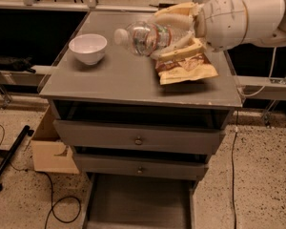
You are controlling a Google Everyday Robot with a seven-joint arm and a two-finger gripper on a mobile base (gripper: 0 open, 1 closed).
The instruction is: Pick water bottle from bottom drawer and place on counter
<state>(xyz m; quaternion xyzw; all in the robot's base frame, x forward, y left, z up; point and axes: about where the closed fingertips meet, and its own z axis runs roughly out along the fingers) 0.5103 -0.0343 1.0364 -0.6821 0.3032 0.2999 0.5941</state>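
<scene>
The water bottle (145, 37) is clear with a white cap pointing left, held sideways well above the counter (119, 75). My gripper (174, 32) comes in from the right and is shut on the bottle's base end, one finger above and one below. The bottom drawer (138, 204) is pulled out at the foot of the cabinet, and its grey floor shows nothing in it.
A white bowl (87, 47) sits on the counter's left side. A chip bag (186, 67) lies on the counter under my gripper, near the right edge. Two knobbed drawers (139, 140) are partly open. A cardboard box (50, 149) and cables lie on the floor at left.
</scene>
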